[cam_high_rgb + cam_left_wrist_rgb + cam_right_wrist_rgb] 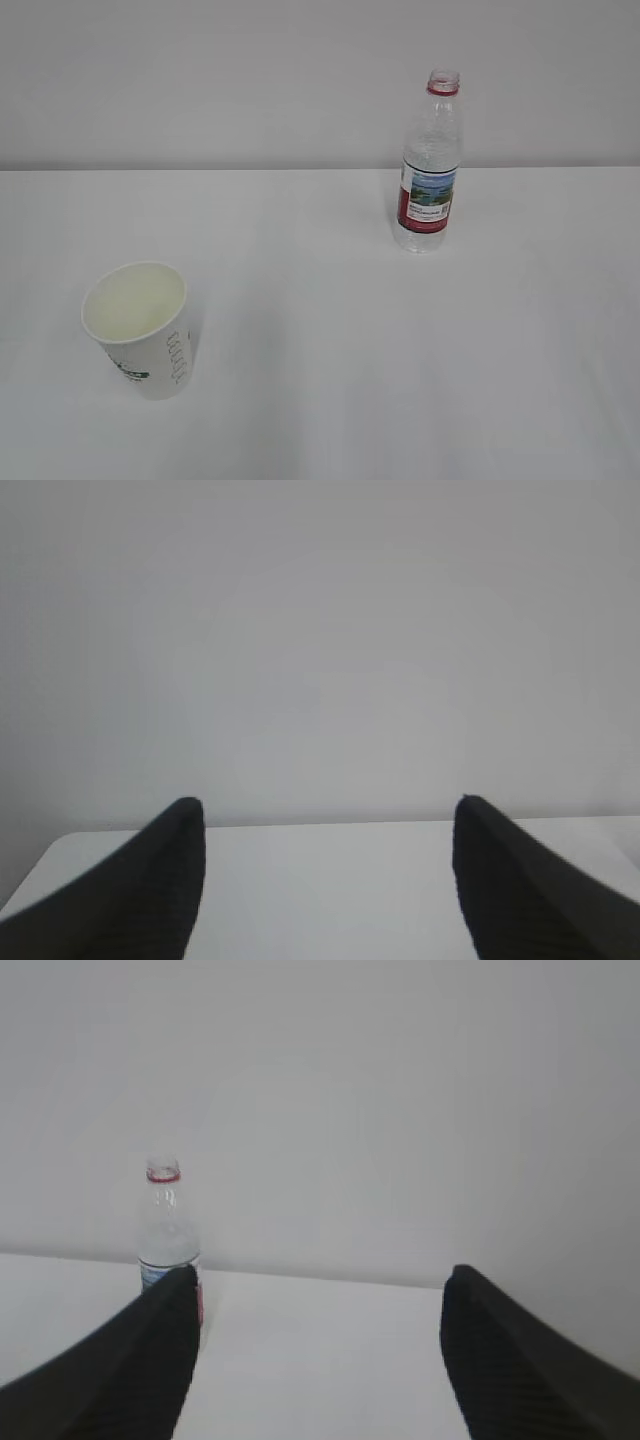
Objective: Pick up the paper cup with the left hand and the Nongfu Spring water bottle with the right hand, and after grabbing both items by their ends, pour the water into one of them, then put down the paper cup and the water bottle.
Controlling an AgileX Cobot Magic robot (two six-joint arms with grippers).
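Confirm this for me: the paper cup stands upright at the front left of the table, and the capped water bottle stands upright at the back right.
One detail is wrong: the water bottle has no cap; the exterior view shows its open mouth above the red neck ring. The paper cup does stand upright front left, the bottle upright back right.

No text is readable; lettering on the paper cup [176, 355] and bottle label [427, 200] seems too blurred.

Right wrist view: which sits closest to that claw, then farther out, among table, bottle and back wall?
From the right gripper:
1. Table, directly beneath and ahead.
2. Water bottle, ahead on the left.
3. Back wall, behind the bottle.
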